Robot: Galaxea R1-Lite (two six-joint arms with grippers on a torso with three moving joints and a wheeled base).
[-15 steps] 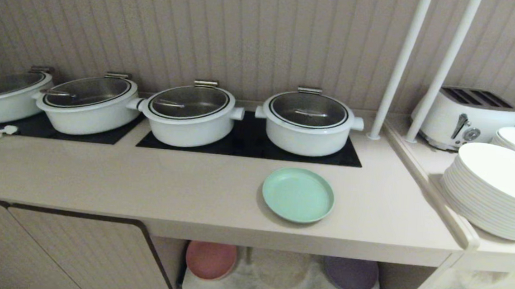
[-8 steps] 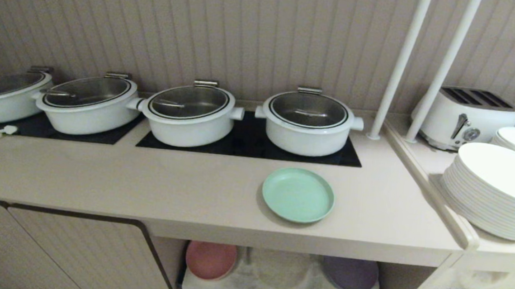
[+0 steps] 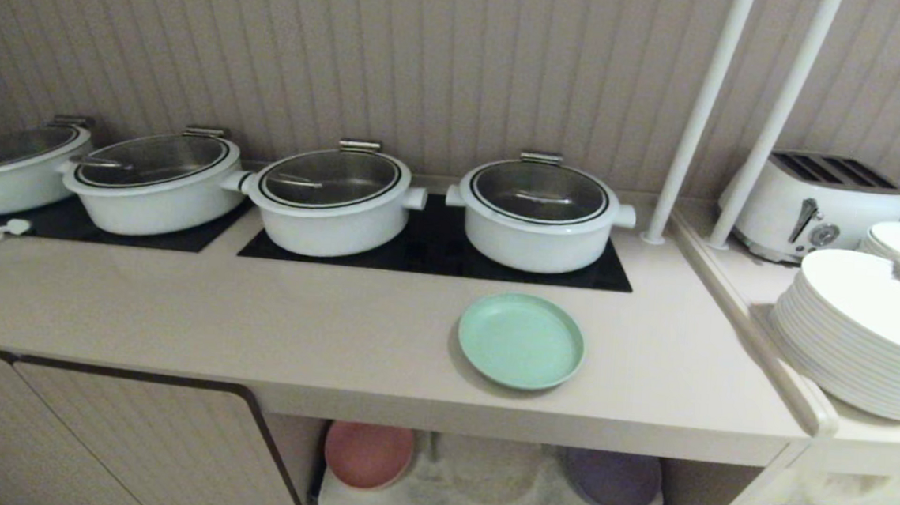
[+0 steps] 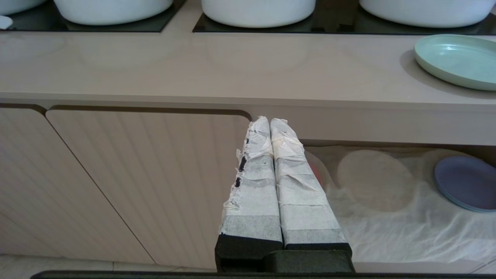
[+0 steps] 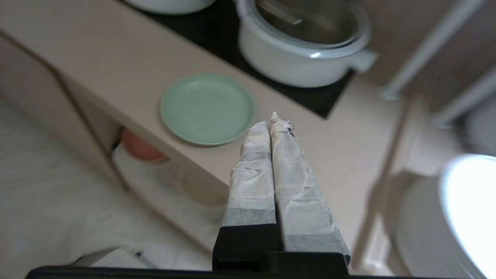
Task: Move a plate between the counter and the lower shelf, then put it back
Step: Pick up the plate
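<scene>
**A:** Mint-green, matte, low-rimmed: the plate (image 3: 521,341) lies flat on the bench (image 3: 294,329), close to its front edge and toward its right end, just in front of the rightmost of 4 white pots (image 3: 538,213). Nothing touches it.

**B:** And below?

**A:** Under that stretch of the front edge is the lower shelf (image 3: 496,493), its white cloth carrying a pink plate (image 3: 369,453) at the left and a purple plate (image 3: 613,479) at the right, with a bare dimple between them.

**B:** The arms?

**A:** The right gripper (image 5: 274,120) hangs over the stack of white plates, well to the right of the green plate, jaws pressed together and empty. The left gripper (image 4: 270,122) sits low in front of the cabinet door (image 4: 135,182), jaws also together, holding nothing.

**B:** Risks?

**A:** I'd say 3. Shut jaws can't take that low rim, so they must part first or they will only shove the plate. It lies near the front edge, so a push that way could tip it off. And the stack of white plates (image 3: 864,337) on the side ledge is close to the right arm; a wide swing could clip it.
</scene>
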